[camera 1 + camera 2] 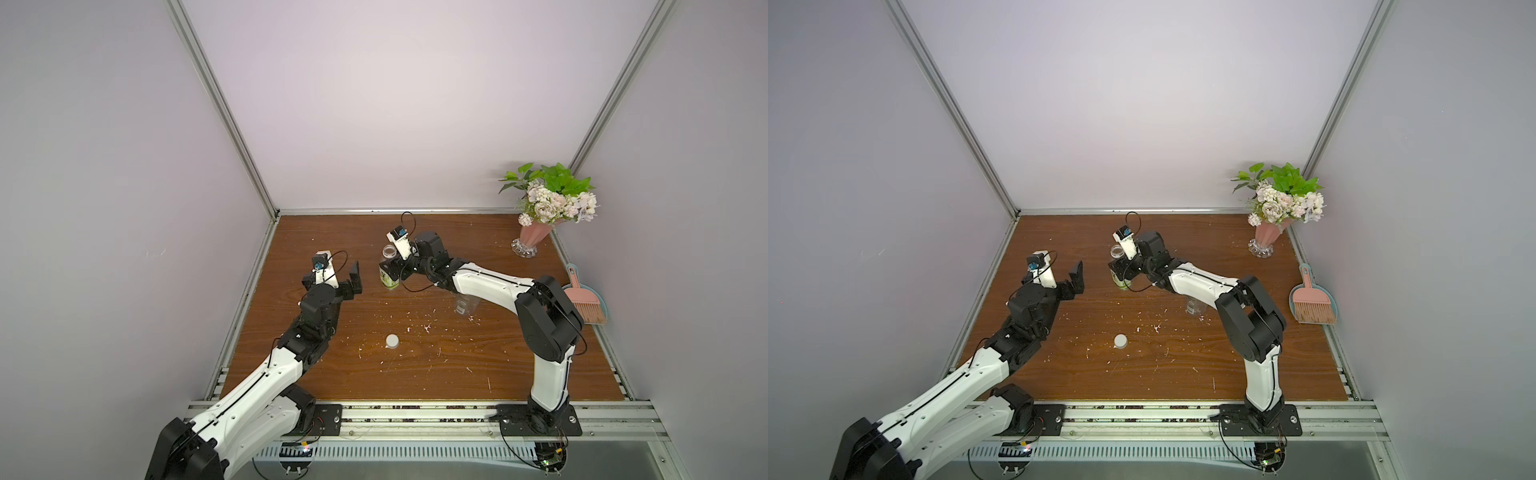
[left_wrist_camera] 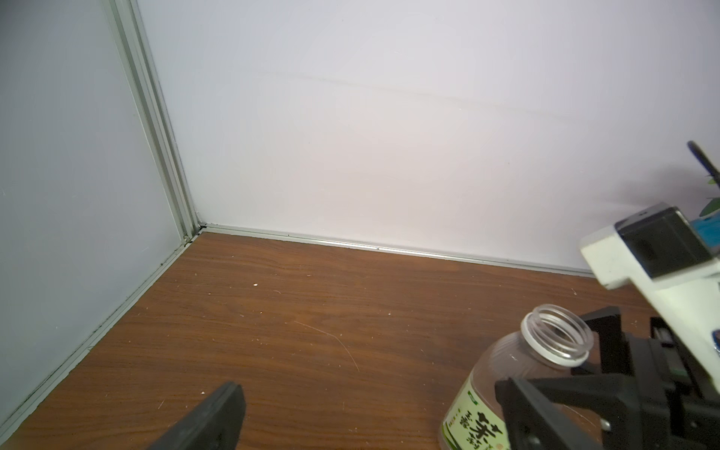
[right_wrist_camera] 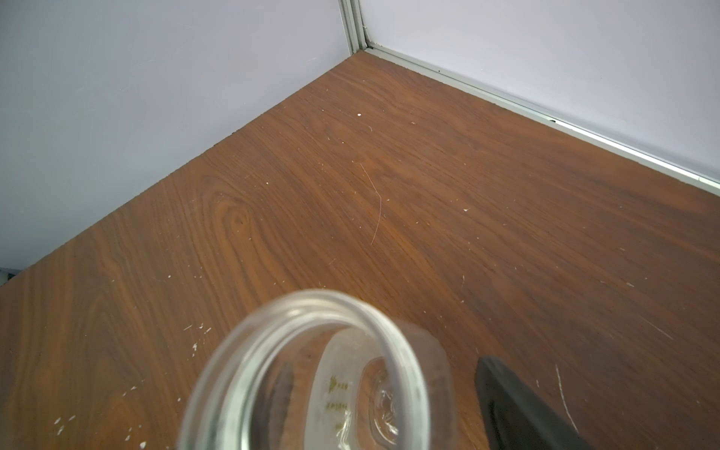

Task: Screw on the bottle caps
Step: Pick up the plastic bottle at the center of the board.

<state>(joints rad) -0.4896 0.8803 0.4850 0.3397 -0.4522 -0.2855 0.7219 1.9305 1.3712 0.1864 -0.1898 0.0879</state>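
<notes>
My tabletop (image 1: 415, 374) is brown wood-grain laminate, flecked with white crumbs (image 1: 427, 329) and boxed by smooth pale lilac walls (image 1: 374, 104). I count two clear plastic bottles, one round white cap (image 1: 392, 340) at seven o'clock, one fluted pink flower vase (image 1: 534, 235) at two. The green-labelled bottle (image 1: 388, 283) stands at eleven with its threaded neck uncapped. My right gripper (image 1: 392, 270) straddles it, but whether it presses I cannot tell. The bare bottle (image 1: 463, 307) stands at three. My left gripper (image 1: 332, 282) gapes wide, empty, at nine.
</notes>
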